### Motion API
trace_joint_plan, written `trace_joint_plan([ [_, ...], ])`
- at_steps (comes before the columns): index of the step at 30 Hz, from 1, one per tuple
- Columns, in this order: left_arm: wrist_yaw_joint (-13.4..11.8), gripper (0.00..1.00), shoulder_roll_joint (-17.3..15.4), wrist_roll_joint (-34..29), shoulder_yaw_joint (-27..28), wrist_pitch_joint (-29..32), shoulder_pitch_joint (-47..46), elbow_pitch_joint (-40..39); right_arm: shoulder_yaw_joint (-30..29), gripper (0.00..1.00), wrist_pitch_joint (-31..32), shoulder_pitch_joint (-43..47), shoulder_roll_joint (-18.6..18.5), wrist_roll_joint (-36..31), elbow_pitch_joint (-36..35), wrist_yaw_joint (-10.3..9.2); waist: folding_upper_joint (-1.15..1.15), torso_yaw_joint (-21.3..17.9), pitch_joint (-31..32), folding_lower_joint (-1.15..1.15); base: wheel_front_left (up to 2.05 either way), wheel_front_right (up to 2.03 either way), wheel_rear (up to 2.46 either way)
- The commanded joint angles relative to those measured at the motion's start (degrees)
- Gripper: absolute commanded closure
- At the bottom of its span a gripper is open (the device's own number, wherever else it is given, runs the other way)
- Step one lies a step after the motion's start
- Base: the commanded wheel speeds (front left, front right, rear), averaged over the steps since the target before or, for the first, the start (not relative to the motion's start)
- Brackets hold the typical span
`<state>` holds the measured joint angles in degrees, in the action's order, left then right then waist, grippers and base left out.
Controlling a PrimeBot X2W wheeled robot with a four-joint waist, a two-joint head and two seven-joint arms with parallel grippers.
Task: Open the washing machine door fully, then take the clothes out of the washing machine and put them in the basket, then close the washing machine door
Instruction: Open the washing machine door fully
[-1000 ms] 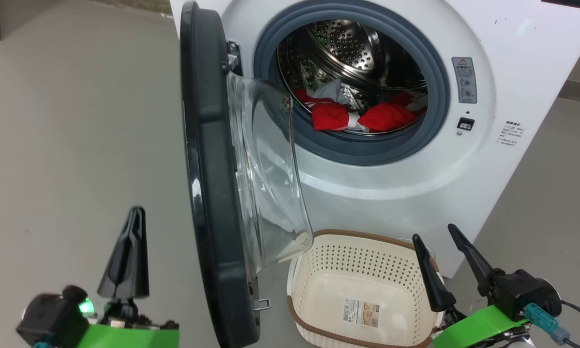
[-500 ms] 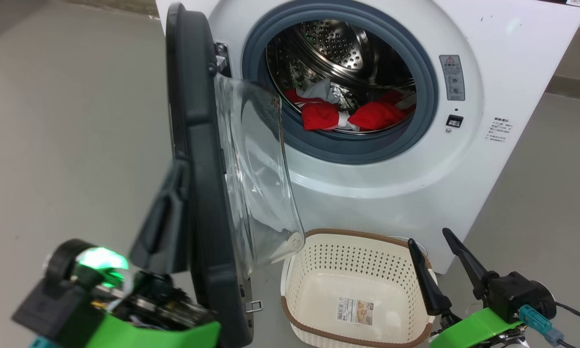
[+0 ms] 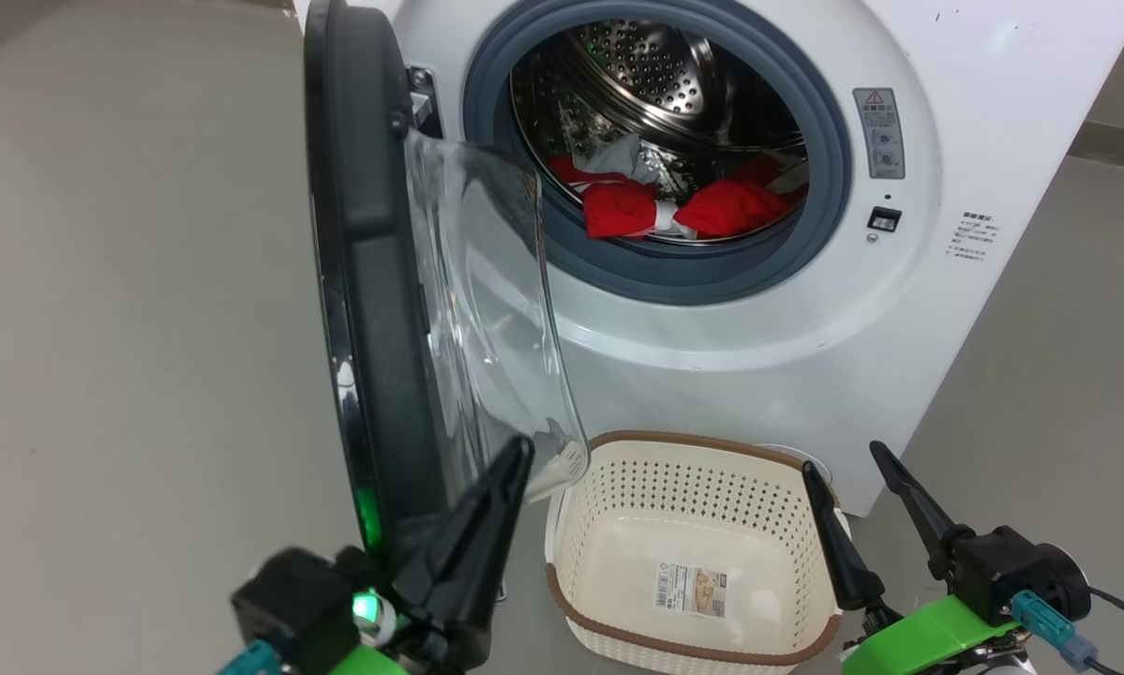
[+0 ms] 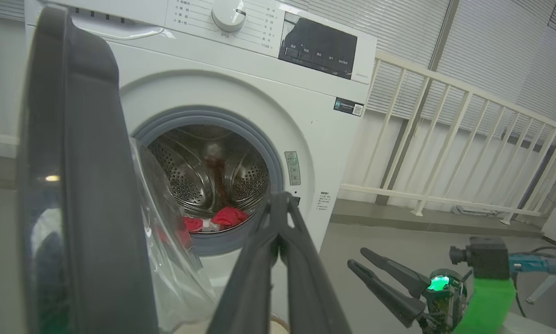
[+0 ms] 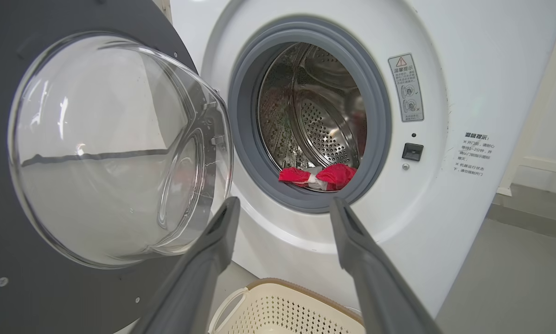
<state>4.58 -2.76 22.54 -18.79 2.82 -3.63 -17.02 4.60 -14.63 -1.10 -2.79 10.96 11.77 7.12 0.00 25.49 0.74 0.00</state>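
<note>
The left gripper (image 3: pixel 521 452) is holding its two dark fingers pressed together, gripping nothing. It is pointing up at the near bottom edge of the door (image 3: pixel 365 234), on the side that faces the washing machine (image 3: pixel 711 347). Its tip is overlapping the lower lip of the door's glass bowl (image 3: pixel 487 309) (whether it is touching the glass or the black rim cannot be told). In the left wrist view the same closed fingers (image 4: pixel 278 241) are rising just right of the door (image 4: pixel 87 185).

The right gripper (image 3: pixel 843 459) is hanging at the near right with its fingers spread wide apart and nothing between them. It is sitting just right of the basket (image 3: pixel 674 441).

The door is standing open, hinged at the left of the round opening and swung out toward the near side, so its rim is showing edge-on.

The clothes (image 3: pixel 618 208), bright red with white parts, are lying at the bottom of the steel drum (image 3: pixel 655 75), just behind the grey ring (image 3: pixel 674 277).

The basket is sitting on the floor (image 3: pixel 130 328) in front of the machine, below the opening and just right of the door's lower edge. A paper label (image 3: pixel 691 589) is showing on its bottom.
</note>
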Motion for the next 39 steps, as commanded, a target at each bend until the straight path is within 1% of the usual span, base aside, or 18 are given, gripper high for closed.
trace_joint_plan([
  [1,-0.3,1.0,-0.3,0.5,1.3,0.6,-0.3,-0.2,1.1,0.0,-0.4,-0.3,-0.1,-0.2,-1.1,0.36,0.0,0.0,0.0,0.0,0.0,0.0,0.0],
  [8,-0.8,1.0,-0.9,0.7,0.6,2.1,1.3,4.5,1.0,0.0,-0.4,-0.5,-0.1,-0.3,-0.8,0.36,0.0,0.3,-0.5,0.0,0.0,0.0,0.0],
  [15,-3.4,1.0,-1.6,0.1,3.0,2.2,1.2,9.0,1.1,0.0,-0.4,-0.9,-0.1,-0.3,-0.6,0.36,0.0,0.5,-0.9,0.0,0.0,0.0,0.0],
  [22,-6.1,1.0,-2.9,-0.2,6.5,0.9,1.5,10.9,1.1,0.0,-0.4,-1.0,-0.1,-0.4,-0.4,0.36,0.0,0.8,-1.5,0.0,0.0,0.0,0.0],
  [29,-7.5,1.0,-5.3,0.1,10.7,-1.0,1.6,11.9,1.1,0.0,-0.4,-1.2,-0.1,-0.9,-0.2,0.36,0.0,1.8,-2.4,0.0,0.0,0.0,0.0],
  [39,-10.8,1.0,-8.0,1.1,17.7,-3.8,2.2,12.8,1.1,0.0,-0.4,-1.3,-0.1,-1.9,0.2,0.36,0.0,3.0,-2.9,0.0,0.0,0.0,0.0],
])
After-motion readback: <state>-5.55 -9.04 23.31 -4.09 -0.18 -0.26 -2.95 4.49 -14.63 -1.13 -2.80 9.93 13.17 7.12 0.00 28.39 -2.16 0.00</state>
